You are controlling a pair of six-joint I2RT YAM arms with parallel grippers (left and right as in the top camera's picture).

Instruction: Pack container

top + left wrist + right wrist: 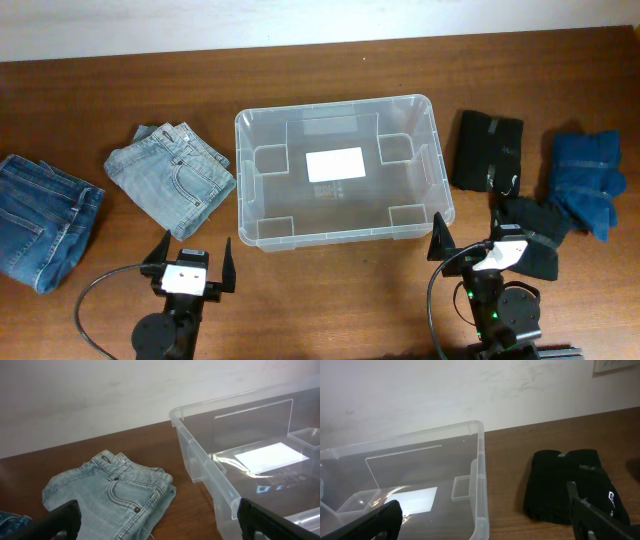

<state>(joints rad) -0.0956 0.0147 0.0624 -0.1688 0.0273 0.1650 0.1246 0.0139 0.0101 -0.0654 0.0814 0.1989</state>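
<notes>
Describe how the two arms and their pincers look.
Both arms are black. The left pincer and right pincer each have two flat, tapered black fingers on a white block. A black cable loops beside the left arm; another runs along the right, whose base shows small green lights.

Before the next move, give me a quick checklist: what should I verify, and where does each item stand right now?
1. Empty container: ok.
2. Open left pincer, nothing held: ok.
3. Open right pincer, nothing held: ok.
4. Folded light jeans, apart from container: ok.
5. Whether near black cloth is clear of right pincer: cannot tell.
</notes>
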